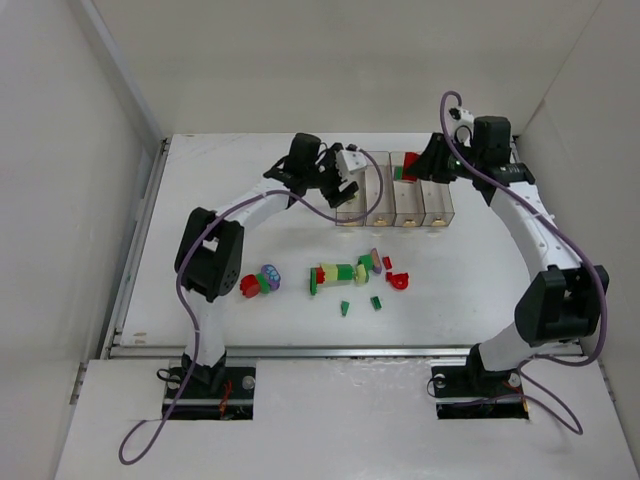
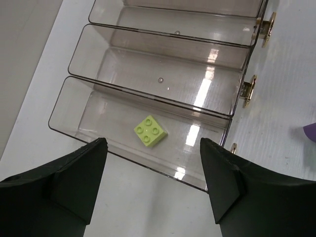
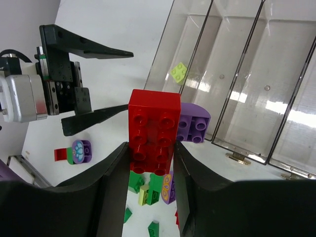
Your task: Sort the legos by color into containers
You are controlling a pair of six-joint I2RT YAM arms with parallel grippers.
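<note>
Left claw (image 2: 153,147): released, hovering over the end bin (image 2: 98,111) holding the yellow-green brick (image 2: 150,131).
Right claw (image 3: 150,148): we are grasping the red brick (image 3: 154,118), purple piece (image 3: 195,123) clinging.
Care: likely needing purple split off before binning.

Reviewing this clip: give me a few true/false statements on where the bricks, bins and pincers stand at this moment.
1. The left pincer stands open above the end bin. True.
2. The right pincer is empty. False: it is shut on a red brick with a purple piece stuck to it.
3. A yellow-green brick lies on the floor of the end bin. True.
4. The neighbouring bin holds a red brick. False: the left wrist view shows nothing in it.
5. Brick clumps lie on the table, outside the bins. True.
</note>
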